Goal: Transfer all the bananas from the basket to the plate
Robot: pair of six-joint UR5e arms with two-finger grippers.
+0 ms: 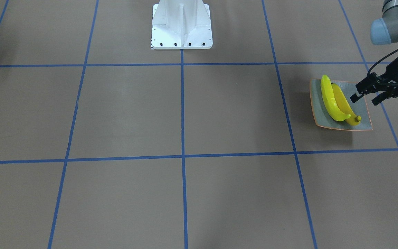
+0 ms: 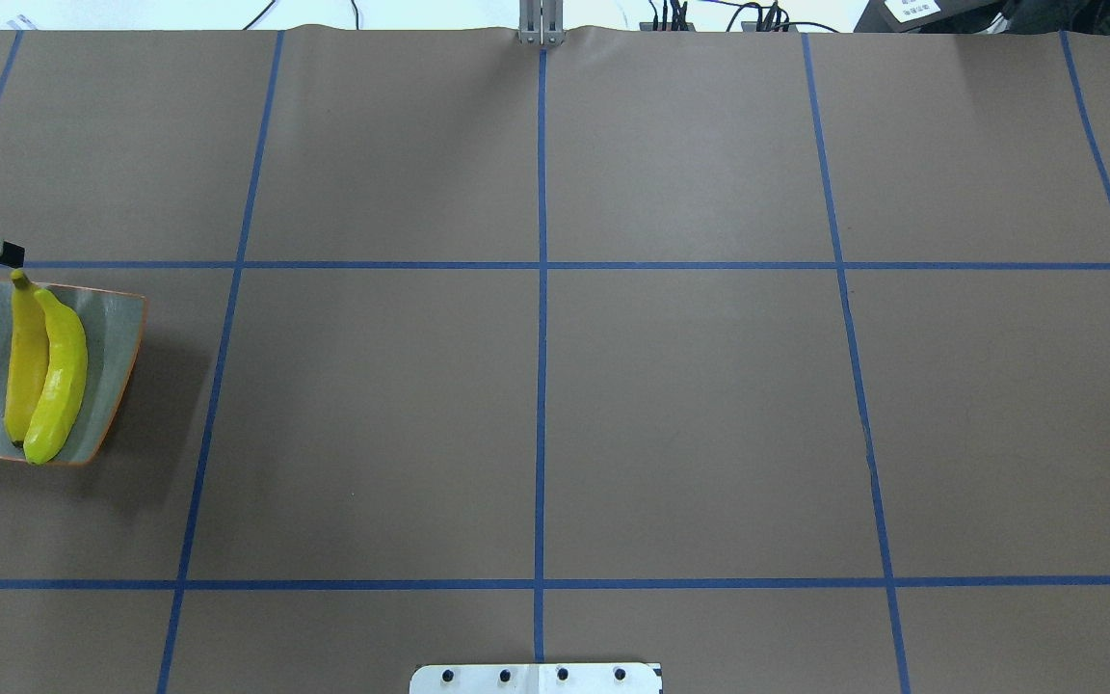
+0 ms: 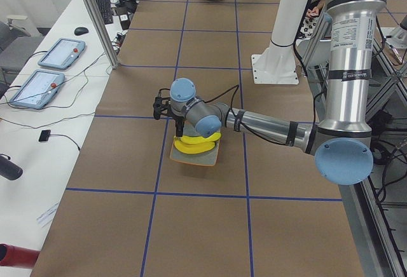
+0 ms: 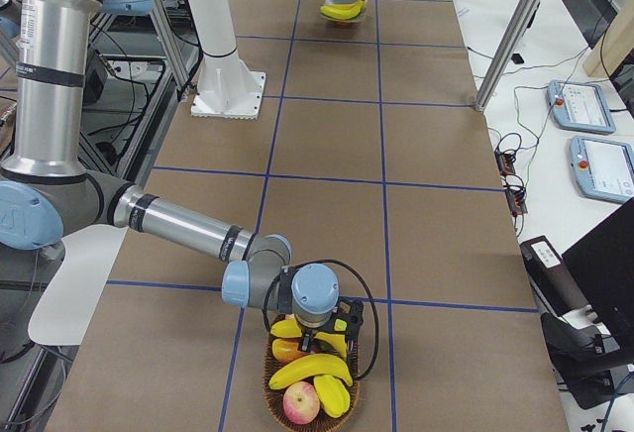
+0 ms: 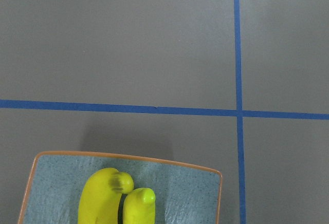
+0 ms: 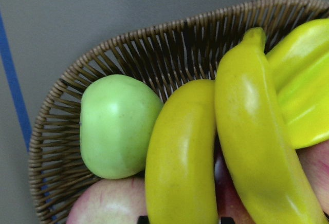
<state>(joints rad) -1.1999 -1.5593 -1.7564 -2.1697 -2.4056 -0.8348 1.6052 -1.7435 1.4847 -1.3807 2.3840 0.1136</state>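
Nearest, at the desk's right end, the wicker basket (image 6: 154, 44) holds several bananas (image 6: 180, 152) heaped over a green apple (image 6: 118, 126) and a reddish apple (image 4: 300, 404). The right hand (image 4: 319, 325) hangs just above this heap, pointing down. In its wrist view two dark finger tips barely show at the bottom edge, one either side of a banana (whether they press on it or stand clear I cannot tell).

Farther along, the white robot base (image 1: 181, 27) stands at the middle of the desk (image 1: 219, 110), among blue tape lines.

At the far left end the plate (image 1: 320, 114) lies flat on the desk. Two fruits lie on it side by side and touching: the brighter banana (image 1: 331, 100) and, on the side away from the desk's middle, the more orange banana (image 1: 344, 105) with its dark tip. The left hand (image 1: 365, 99) hovers by the plate's outer edge, near the orange one, its fingers well apart and holding nothing.
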